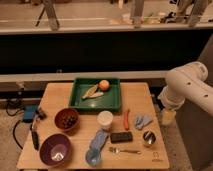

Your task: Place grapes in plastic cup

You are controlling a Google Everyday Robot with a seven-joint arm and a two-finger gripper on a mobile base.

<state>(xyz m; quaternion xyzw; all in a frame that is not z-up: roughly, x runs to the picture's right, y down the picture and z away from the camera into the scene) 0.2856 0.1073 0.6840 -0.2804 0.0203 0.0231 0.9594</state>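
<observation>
One wooden table point(136, 98); gripper point(168, 116), seemingly, at its edge.

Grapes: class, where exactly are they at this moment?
Camera view: the grapes sit in the brown bowl on the left of the table, behind the purple bowl and left of the white cup. The gripper hangs beyond the table's right edge.

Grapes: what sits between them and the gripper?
Camera view: from the gripper by the table's right edge toward the grapes in the brown bowl lie a grey-blue cloth, a thin red vegetable, then the white cup.
</observation>
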